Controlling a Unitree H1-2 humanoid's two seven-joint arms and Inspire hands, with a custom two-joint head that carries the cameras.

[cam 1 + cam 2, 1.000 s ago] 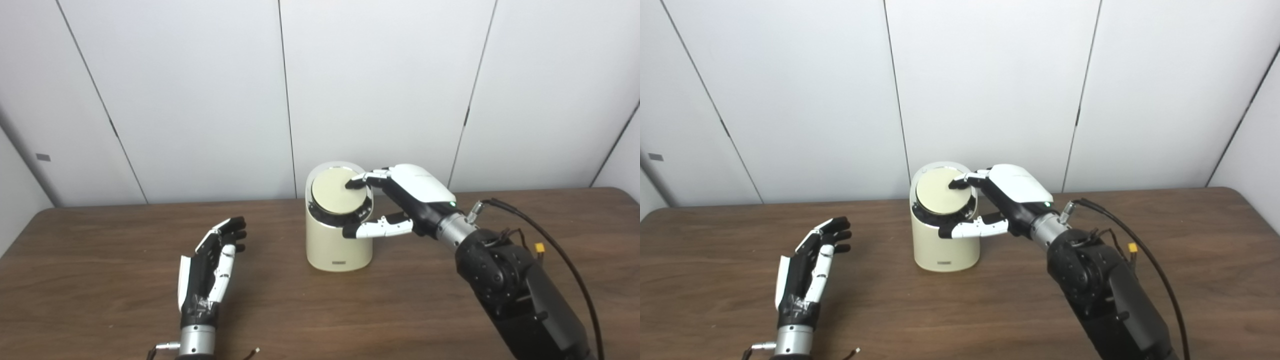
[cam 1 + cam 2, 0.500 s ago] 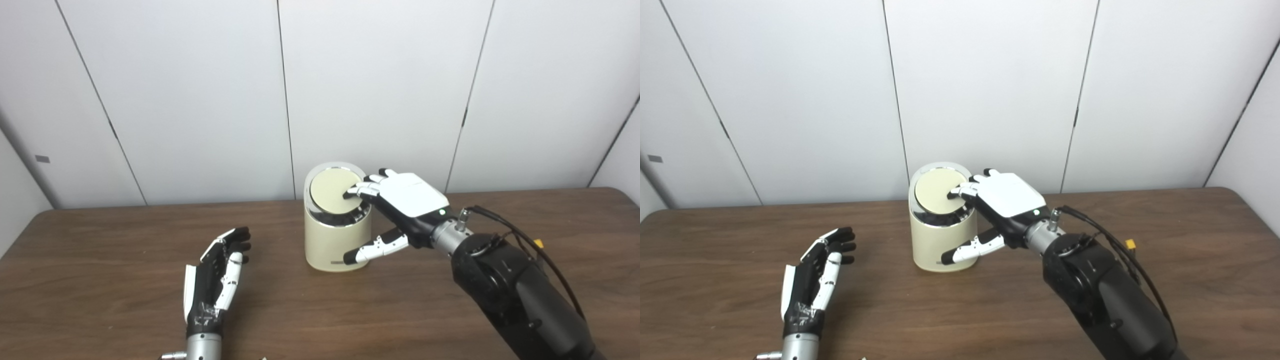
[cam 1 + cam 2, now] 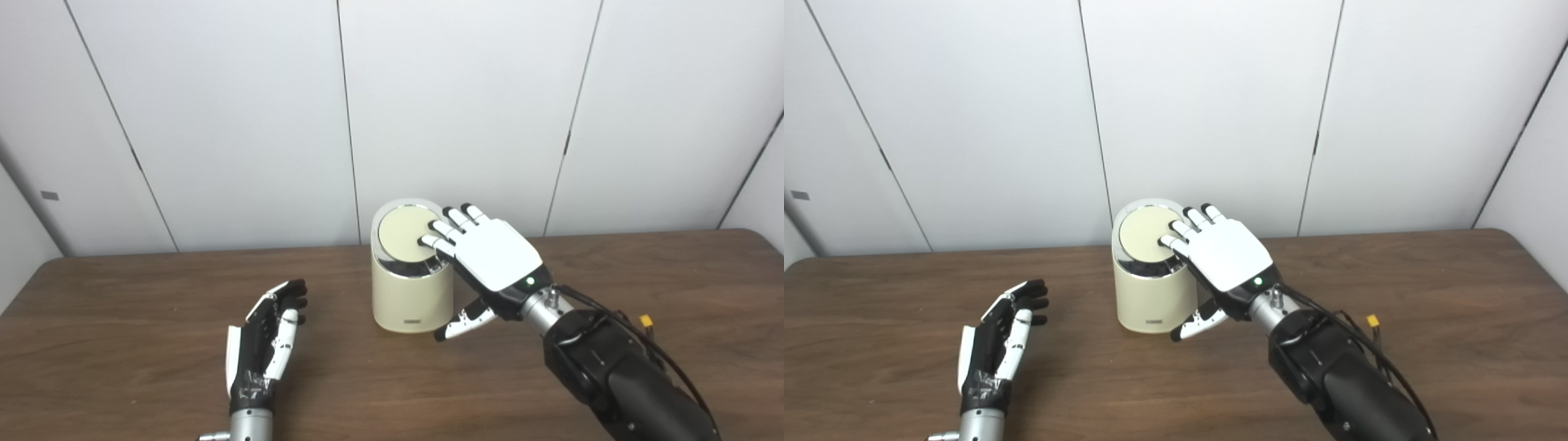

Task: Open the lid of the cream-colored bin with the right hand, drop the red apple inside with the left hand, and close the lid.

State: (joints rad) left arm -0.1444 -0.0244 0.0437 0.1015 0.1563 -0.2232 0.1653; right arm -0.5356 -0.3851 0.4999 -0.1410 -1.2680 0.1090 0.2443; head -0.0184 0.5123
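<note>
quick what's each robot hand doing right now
Left robot hand: open, holding nothing, above the table.
Right robot hand: open, holding nothing, fingertips on the bin lid.

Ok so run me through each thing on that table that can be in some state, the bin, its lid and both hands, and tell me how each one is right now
Cream-colored cylindrical bin: upright on the brown wooden table.
Round cream lid: closed, seated in its shiny rim.
White-backed right hand: open, palm down, fingertips resting on the lid's right edge.
Black-and-white left hand: open, holding nothing, well above the table left of the bin.
</note>
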